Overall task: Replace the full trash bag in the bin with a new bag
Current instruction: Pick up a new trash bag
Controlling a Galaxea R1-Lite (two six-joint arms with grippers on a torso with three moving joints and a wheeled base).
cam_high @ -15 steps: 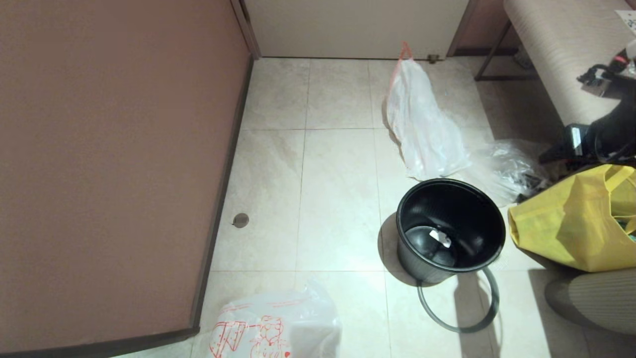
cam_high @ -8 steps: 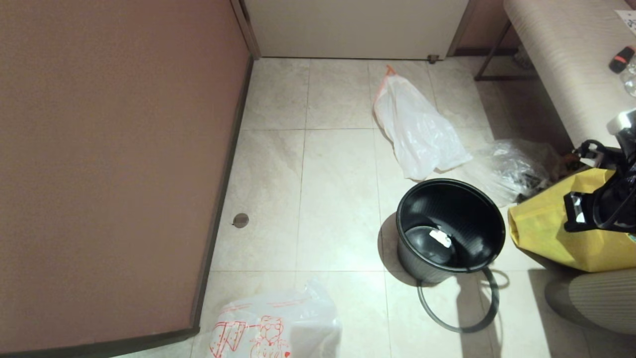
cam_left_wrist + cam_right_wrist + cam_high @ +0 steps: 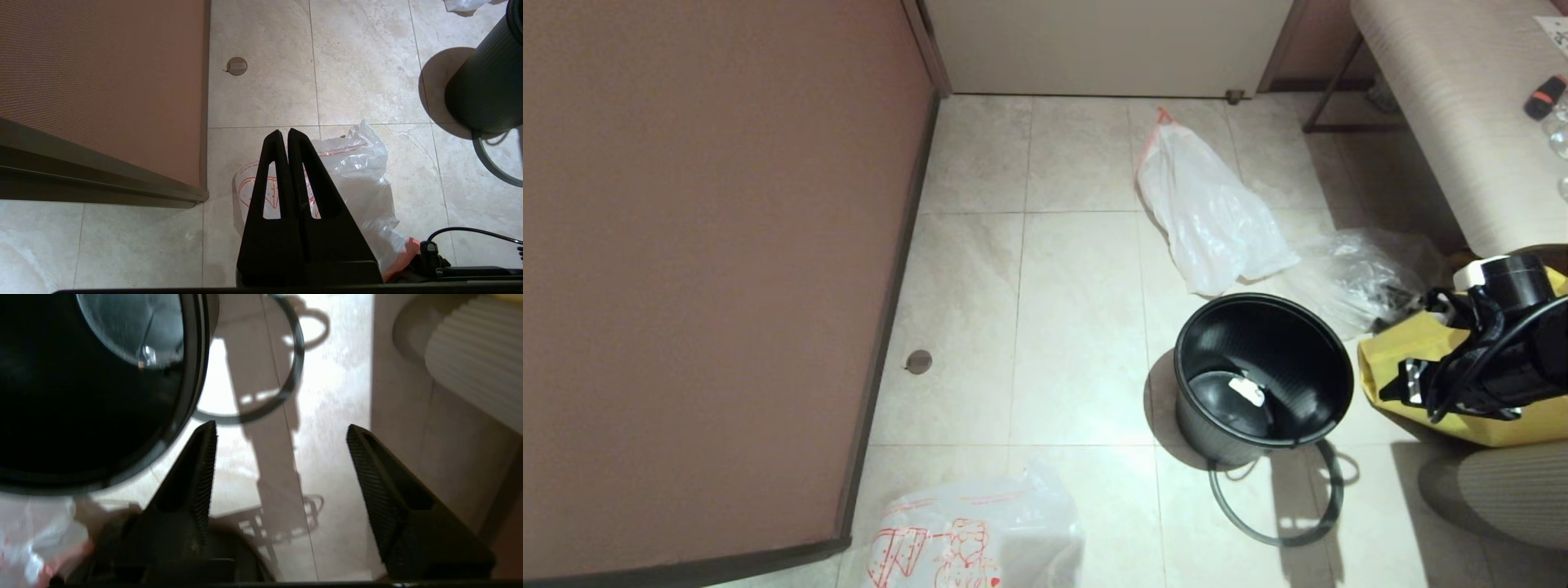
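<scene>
Full trash bag (image 3: 1207,214) is lying slumped on the tiled floor (image 3: 1078,327) beyond the black bin (image 3: 1262,377). Right gripper (image 3: 281,437) is hovering beside the bin, fingers spread and empty. Left gripper (image 3: 284,132) is hanging clenched above the new bag (image 3: 359,179).

The full trash bag (image 3: 1207,214) is milky-white thin plastic with an orange-red handle tip, lying slumped on the tiled floor beyond the bin, well clear of its rim. The bin (image 3: 1262,377) is a small round black wastebasket standing upright, unlined, with 1 white scrap on its bottom. Its thin grey hoop (image 3: 1278,506) lies flat on the floor against the base. The new bag (image 3: 968,535), translucent white with red line drawings, lies crumpled on the floor, well apart from the bin.
</scene>
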